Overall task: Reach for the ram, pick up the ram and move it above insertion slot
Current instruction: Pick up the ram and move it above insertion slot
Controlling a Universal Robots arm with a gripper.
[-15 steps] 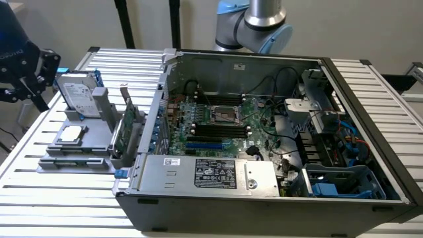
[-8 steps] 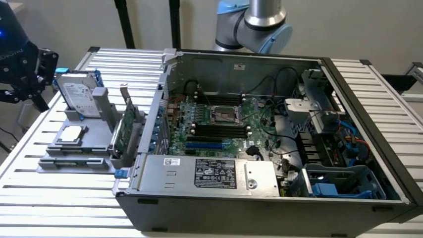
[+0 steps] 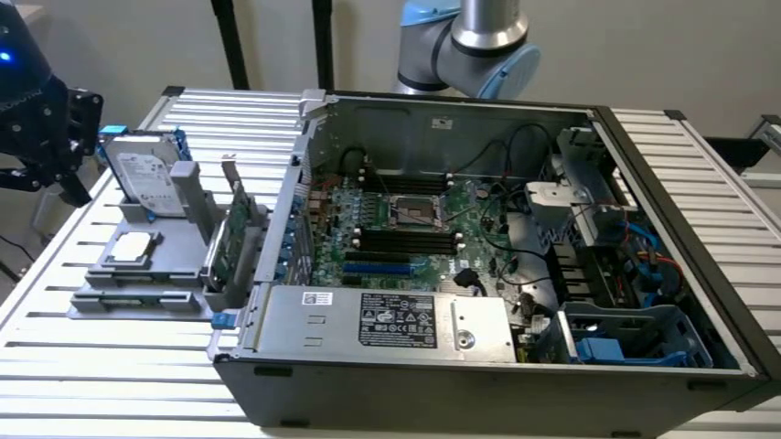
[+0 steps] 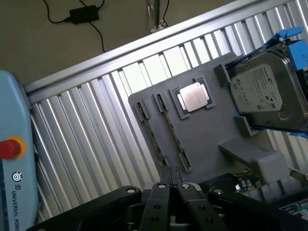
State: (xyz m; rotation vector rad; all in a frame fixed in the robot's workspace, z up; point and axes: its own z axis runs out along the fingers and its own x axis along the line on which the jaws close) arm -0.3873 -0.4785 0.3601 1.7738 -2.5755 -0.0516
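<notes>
One open PC case [image 3: 488,366] sits just beside the gray parts holder [image 4: 207,139], on its exterior-view right. Hard drive [image 4: 267,96] stands on edge in the holder. The gripper [image 4: 170,180] hangs above the holder's edge, fingers pressed together on nothing. CPU [image 4: 194,97] lies flat in the holder. Can't tell where the ram is.

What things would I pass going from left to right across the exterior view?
gripper → hard drive → green card → chip socket → blue box
</notes>
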